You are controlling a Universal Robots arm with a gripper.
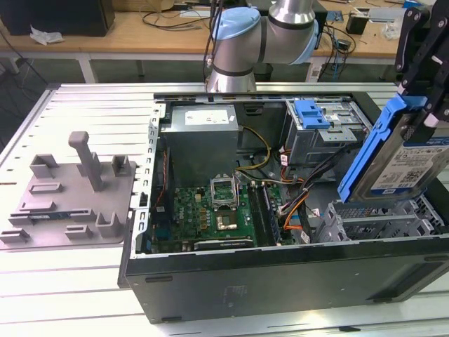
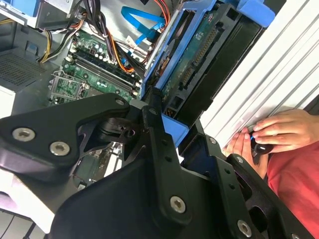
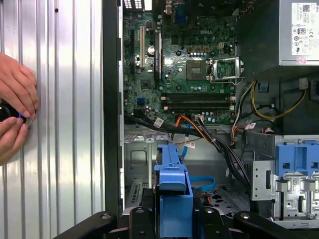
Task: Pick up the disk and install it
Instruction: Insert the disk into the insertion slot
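We see one disk (image 1: 403, 165), framed by its one blue carrier (image 1: 375, 144), and the hand (image 1: 421, 102) is clamped on it. The disk hangs tilted over the one drive cage (image 1: 372, 223), at the exterior view's right end of the one open computer case (image 1: 280, 284). We cannot tell whether its low end touches the cage. One grey fixture plate (image 1: 70, 200) lies on the table (image 1: 70, 288) beside the case.

The claw (image 1: 424, 105) runs off the exterior view's right edge, and the disk (image 1: 396, 154) it clamps loses a corner there; the arm (image 1: 263, 35) is cut off at the top. In the second wrist view claw links cover the disk's near end. In the first wrist view two hands (image 3: 17, 87) — cropped at the edge — mostly hide a small dark object (image 3: 6, 112).
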